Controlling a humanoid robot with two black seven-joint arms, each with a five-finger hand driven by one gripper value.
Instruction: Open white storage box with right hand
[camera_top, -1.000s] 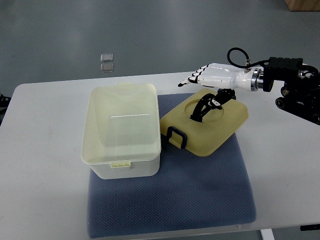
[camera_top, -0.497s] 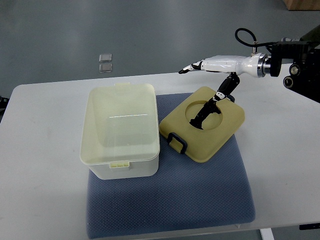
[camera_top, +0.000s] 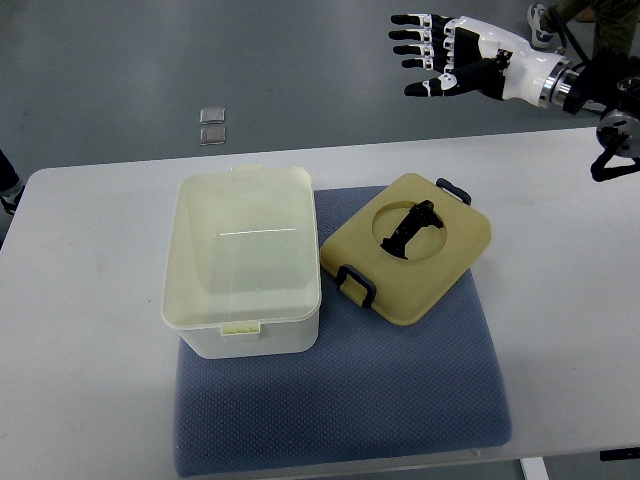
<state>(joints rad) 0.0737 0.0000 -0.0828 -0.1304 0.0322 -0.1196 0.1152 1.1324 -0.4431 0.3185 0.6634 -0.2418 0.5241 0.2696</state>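
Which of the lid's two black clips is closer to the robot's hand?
The clip at the lid's far right corner, nearest the raised right hand. The other clip sits at the lid's near edge, beside the box.

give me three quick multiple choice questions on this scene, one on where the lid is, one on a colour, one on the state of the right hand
1. Where does the lid lie?
A. on the box
B. on the blue mat, right of the box
C. on the floor

2. What colour are the lid's handle and latches?
A. black
B. red
C. white

3. What is the right hand doing?
A. gripping the lid's handle
B. pressing on the box
C. raised above the table with fingers spread, holding nothing

Answers:
1. B, the lid lies flat on the mat beside the open white storage box.
2. A, the handle in the round recess and both edge latches are black.
3. C, the hand is up beyond the table's far edge, touching nothing.
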